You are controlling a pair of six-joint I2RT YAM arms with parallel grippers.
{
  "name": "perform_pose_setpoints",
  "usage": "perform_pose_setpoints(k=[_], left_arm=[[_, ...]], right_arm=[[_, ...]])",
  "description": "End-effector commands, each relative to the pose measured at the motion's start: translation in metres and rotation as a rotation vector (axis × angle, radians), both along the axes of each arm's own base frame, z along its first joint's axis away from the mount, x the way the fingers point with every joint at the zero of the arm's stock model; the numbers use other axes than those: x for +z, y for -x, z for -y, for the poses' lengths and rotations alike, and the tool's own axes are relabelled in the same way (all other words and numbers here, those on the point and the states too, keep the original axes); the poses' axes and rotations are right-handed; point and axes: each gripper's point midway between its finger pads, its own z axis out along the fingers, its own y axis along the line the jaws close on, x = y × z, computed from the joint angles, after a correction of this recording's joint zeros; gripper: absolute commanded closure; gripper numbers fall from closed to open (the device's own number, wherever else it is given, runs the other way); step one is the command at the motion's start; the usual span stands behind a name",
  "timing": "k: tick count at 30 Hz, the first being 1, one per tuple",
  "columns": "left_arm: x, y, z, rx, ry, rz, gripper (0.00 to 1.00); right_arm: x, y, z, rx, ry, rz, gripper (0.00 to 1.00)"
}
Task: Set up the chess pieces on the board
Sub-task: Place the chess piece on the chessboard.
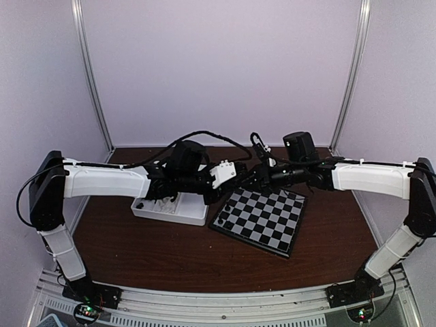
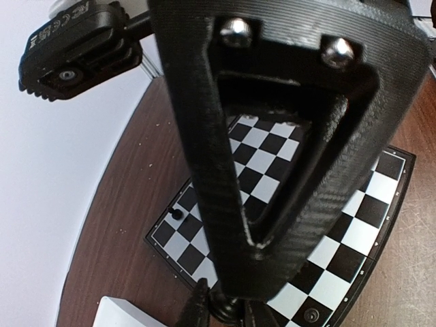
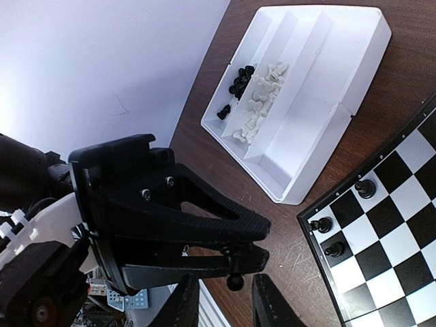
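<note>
Above the table's far middle my two grippers meet tip to tip, beside the board's [image 1: 262, 218] far left corner. My left gripper [image 2: 227, 313] is shut on a black chess piece [image 2: 228, 308]. In the right wrist view the left gripper [image 3: 264, 245] holds that piece [image 3: 235, 276] with its round head pointing down. My right gripper [image 3: 226, 303] is open, one finger on each side of that head without touching it. Three black chess pieces [image 3: 334, 249] stand along the board's [image 3: 402, 225] near-left edge.
A white divided tray [image 3: 320, 157] lies left of the board, with black pieces [image 3: 238, 85] and white pieces [image 3: 262, 102] heaped in its far compartments. In the left wrist view the right gripper's broad black finger [image 2: 204, 136] hides much of the board [image 2: 381, 204].
</note>
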Motion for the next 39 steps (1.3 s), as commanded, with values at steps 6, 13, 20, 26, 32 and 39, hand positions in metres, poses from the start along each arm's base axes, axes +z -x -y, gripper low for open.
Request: perform_pose_setpoints(k=[6,13,20,26,32,39], left_arm=[[0.025,-0.012,0.01,0.061,0.085,0.014,0.86],[0.028,-0.009,0.012,0.049,0.098,0.011,0.86],[0.027,-0.008,0.012,0.05,0.1,0.014,0.76],[0.026,-0.002,-0.002,0.068,0.119,0.026,0.47],[0.022,-0.007,-0.034,0.205,0.105,-0.022,0.39],[0.033,-0.015,-0.068,0.375,0.169,-0.129,0.36]], right_arm=[[0.0,-0.008,-0.006,-0.012,-0.032,0.011,0.74],[0.0,-0.01,-0.007,-0.019,-0.038,0.013,0.81],[0.0,-0.012,-0.006,-0.026,-0.032,0.014,1.0],[-0.015,-0.015,0.013,-0.05,0.107,0.008,1.0],[-0.039,-0.023,0.042,-0.043,0.382,0.049,1.0],[-0.07,-0.04,0.071,0.016,0.73,0.043,0.99]])
